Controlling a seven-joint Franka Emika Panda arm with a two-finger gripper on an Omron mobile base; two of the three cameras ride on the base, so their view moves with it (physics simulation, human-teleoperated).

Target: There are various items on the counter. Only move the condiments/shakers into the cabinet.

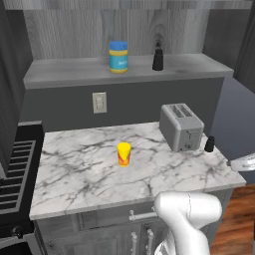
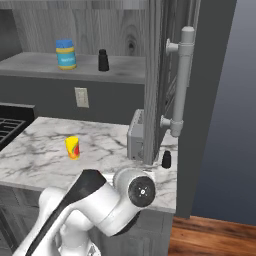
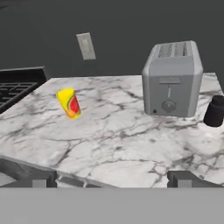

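Hand view has the gripper sitting at the near edge of the counter, finger tips spread wide apart with nothing between them. So it's empty right now, looking across the marble.

Working outward from there: the last black shaker stands upright at far right, just beside the silver toaster, near the counter's right end. From the left base view the same shaker stands just right of the toaster, apart from it as far as I can tell. The yellow and orange cup is off to the left, mid-counter, and should stay put since it's no condiment.

Up on the cabinet shelf, the blue-lidded jar and another black shaker are already standing side by side, so my guess is two of three are done.

On handling: the shaker looks small, rigid and light, probably smooth-sided, so it could tip or slip if pinched up at the narrow neck. I'd grab it around the wider lower body, coming in from the near or right side so the toaster isn't in the way of a finger.
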